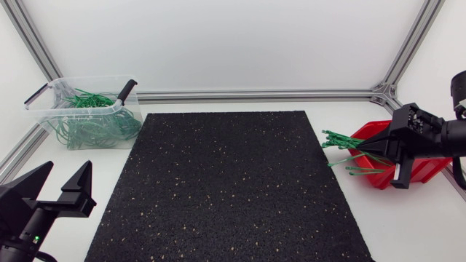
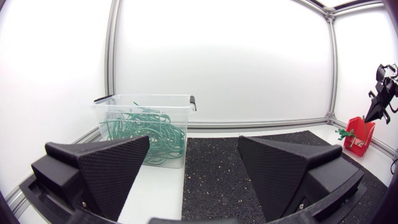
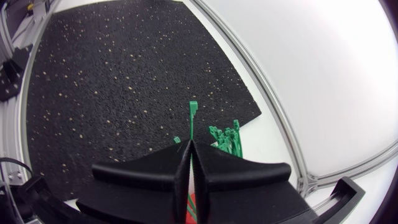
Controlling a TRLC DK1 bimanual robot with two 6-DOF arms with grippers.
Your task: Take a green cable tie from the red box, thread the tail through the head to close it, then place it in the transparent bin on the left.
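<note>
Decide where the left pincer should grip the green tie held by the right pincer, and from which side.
Probably the green tie's free tip, approached from the mat side: it alone juts clear ahead of the shut right pincer.

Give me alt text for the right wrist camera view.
The right gripper is shut on one green cable tie, which sticks out ahead of it toward the black mat. More green ties lie bunched beside it.

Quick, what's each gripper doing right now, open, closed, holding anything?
Left gripper: open, holding nothing.
Right gripper: closed on a green cable tie.
</note>
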